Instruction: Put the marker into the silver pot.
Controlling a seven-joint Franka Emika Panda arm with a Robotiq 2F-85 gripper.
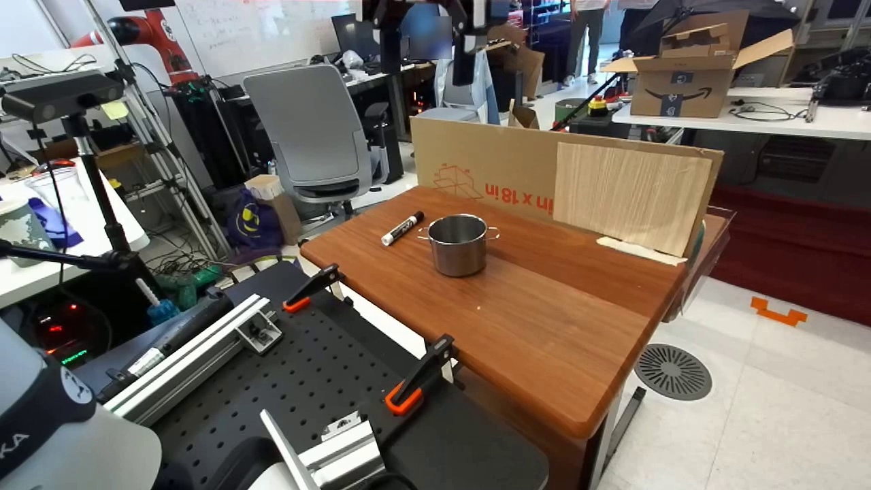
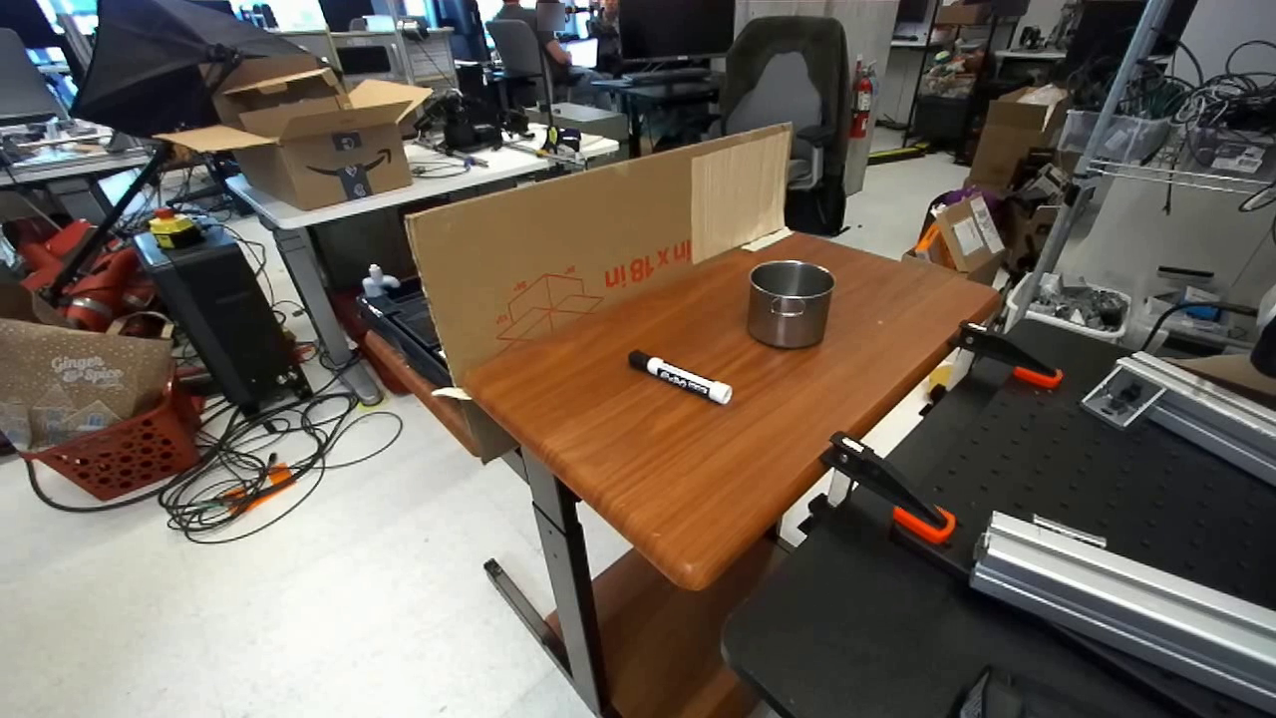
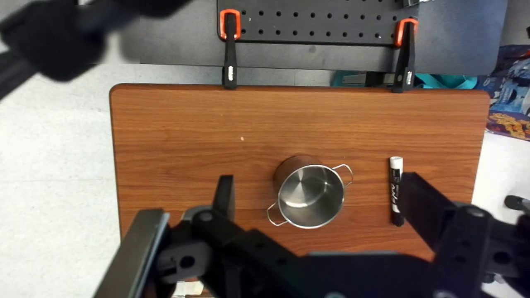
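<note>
An exterior view's top edge crops the gripper [image 1: 427,67] — upper part unseen.

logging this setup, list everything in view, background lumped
marker: 1, black and white, on the wooden table
silver pot: 1, silver, upright on the table
wooden table: 1, brown, beside the bench
bench: 1, black, beside the table
cardboard panel: 1, brown, along a table edge
woodgrain sheet: 1, pale, on that panel
clamps: 2, black and orange, on the bench
metal rails: at least 2, silver, on the bench
background clutter: many, mixed colours, all around
own arm: 1, mostly white, at the bench
end effector: 1, black, open above the table
</note>
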